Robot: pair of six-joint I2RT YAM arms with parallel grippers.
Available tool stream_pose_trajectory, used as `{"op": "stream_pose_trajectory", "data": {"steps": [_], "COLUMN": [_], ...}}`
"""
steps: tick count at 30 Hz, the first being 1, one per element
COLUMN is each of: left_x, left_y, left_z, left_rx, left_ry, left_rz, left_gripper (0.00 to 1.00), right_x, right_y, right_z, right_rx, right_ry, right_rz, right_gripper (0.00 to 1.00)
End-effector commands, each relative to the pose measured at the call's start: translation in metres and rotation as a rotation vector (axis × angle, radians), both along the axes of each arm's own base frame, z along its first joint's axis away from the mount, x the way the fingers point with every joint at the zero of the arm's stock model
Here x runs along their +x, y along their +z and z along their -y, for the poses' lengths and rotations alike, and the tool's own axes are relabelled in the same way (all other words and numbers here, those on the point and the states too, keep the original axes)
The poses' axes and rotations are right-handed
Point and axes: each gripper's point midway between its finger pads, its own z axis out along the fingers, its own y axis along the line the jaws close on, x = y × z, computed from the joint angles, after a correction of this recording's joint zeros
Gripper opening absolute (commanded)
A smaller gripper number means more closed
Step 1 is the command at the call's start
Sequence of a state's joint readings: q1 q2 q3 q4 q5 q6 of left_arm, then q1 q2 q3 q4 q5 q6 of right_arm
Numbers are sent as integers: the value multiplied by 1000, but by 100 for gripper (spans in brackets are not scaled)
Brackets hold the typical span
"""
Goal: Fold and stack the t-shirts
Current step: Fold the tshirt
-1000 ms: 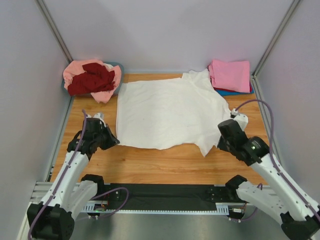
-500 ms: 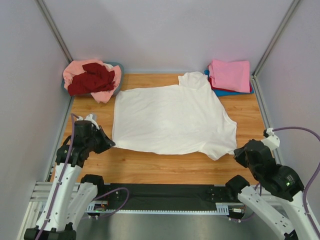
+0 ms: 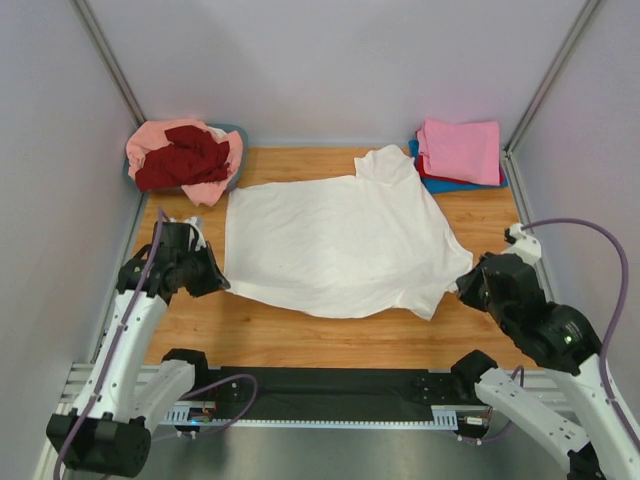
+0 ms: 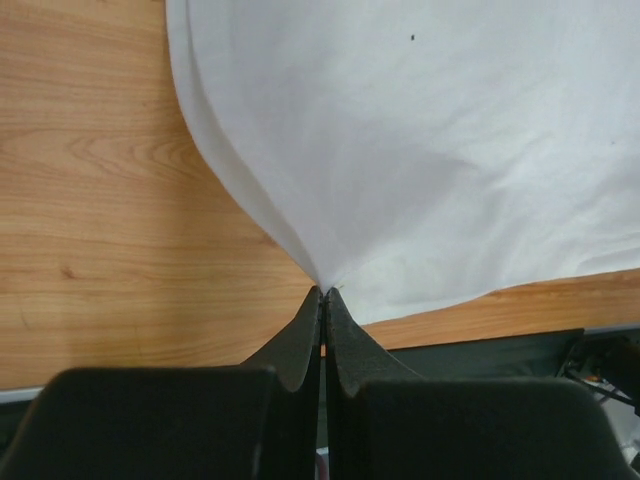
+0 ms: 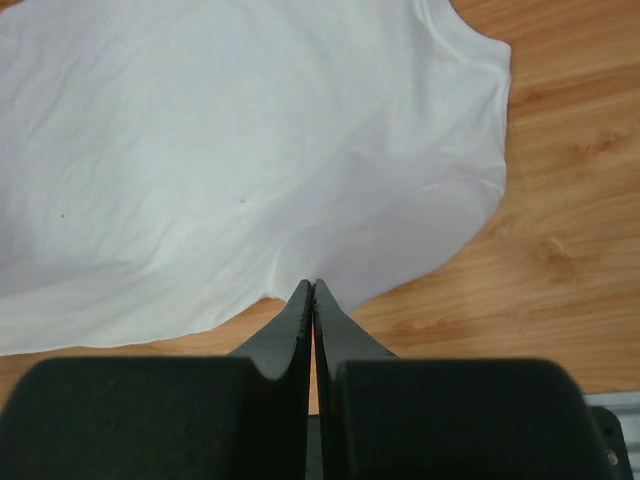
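Note:
A large off-white t-shirt [image 3: 335,235] is spread out with its near edge held up off the wooden table, its collar toward the back right. My left gripper [image 3: 222,286] is shut on the shirt's near left corner; in the left wrist view the cloth [image 4: 430,150] runs to a point at the closed tips [image 4: 324,293]. My right gripper [image 3: 459,287] is shut on the shirt's near right edge, by the sleeve; in the right wrist view the cloth [image 5: 250,150] meets the closed tips [image 5: 313,285]. No printed graphic shows on the upper side.
A grey-blue tub [image 3: 238,135] at the back left holds crumpled salmon-pink [image 3: 150,138] and dark red shirts [image 3: 185,158]. At the back right lies a folded stack, bright pink [image 3: 460,150] over red and blue [image 3: 450,186]. A black mat [image 3: 330,385] borders the near edge. Walls close both sides.
Both arms moved mainly upward, lifting the shirt's near edge. Both grippers stayed shut on the shirt throughout.

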State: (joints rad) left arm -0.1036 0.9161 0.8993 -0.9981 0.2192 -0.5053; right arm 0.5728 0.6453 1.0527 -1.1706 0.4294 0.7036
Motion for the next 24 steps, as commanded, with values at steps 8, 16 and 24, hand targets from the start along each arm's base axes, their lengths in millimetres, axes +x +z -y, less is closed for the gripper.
{"op": "stream_pose_trajectory", "data": {"steps": [8, 16, 24], "left_x": [76, 109, 122], "left_y": [-14, -64, -89], "left_z": [-19, -31, -31], "left_rx": [72, 56, 33], "left_ry": [-40, -38, -44], "left_rz": [-47, -202, -282], "left_gripper": [0, 0, 0], "right_x": [130, 215, 260], "right_y": [21, -30, -41], "right_z": [-46, -53, -13], "right_rx": [-188, -196, -253], "right_ry": [173, 227, 127], "right_rz": [41, -63, -117], "right_gripper": [0, 0, 0]}}
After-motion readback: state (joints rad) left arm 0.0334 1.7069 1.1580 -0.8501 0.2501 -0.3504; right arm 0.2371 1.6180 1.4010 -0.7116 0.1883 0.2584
